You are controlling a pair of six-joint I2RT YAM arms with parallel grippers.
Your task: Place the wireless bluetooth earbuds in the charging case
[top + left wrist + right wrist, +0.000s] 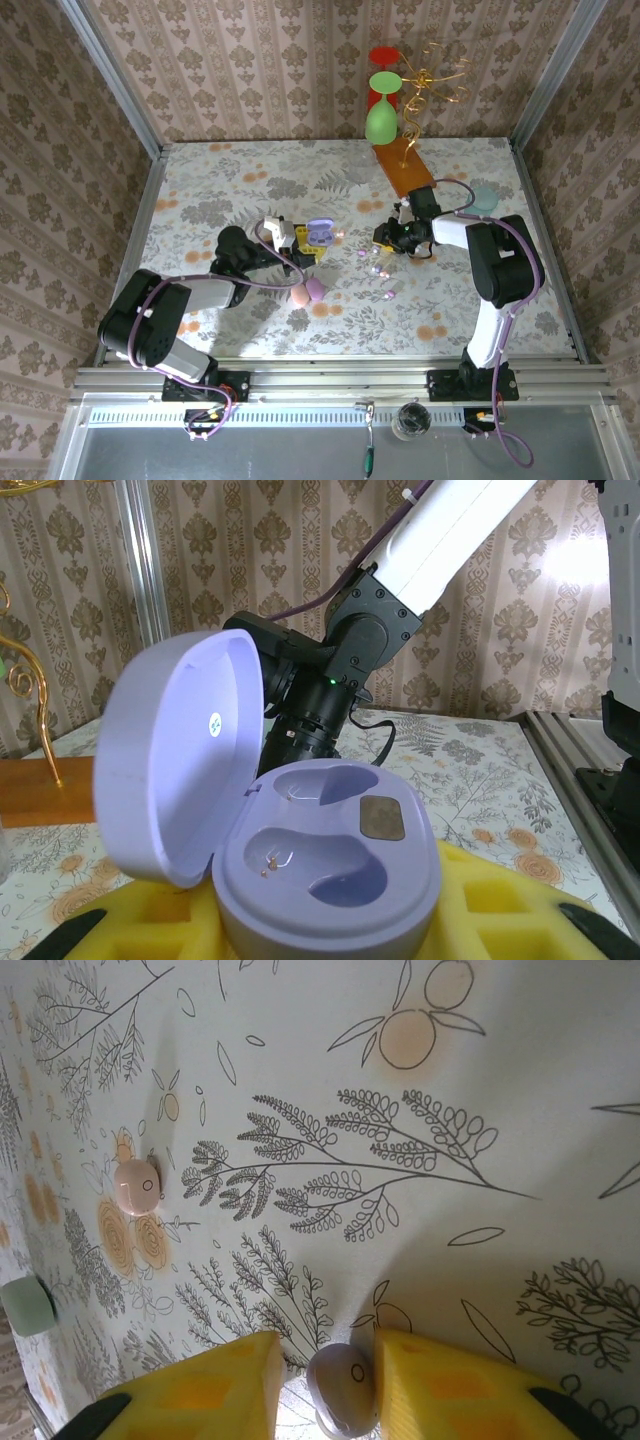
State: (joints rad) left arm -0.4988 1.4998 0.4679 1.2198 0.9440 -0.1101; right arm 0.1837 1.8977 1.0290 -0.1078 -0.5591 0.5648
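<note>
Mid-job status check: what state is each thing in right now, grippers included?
charging case: lid open, both wells empty, held upright.
left gripper: shut on the charging case.
lilac earbud: on the table, between the right gripper's jaws.
right gripper: jaws either side of the lilac earbud; firm grip not confirmed.
pink earbud: loose on the table, untouched.

No legible text, brand or number anywhere. Just a tiny blue-green mark (pixel 215 723) inside the lid (pixel 165 780) of the case (pixel 405 870), right of the lid's centre, too small to read.
</note>
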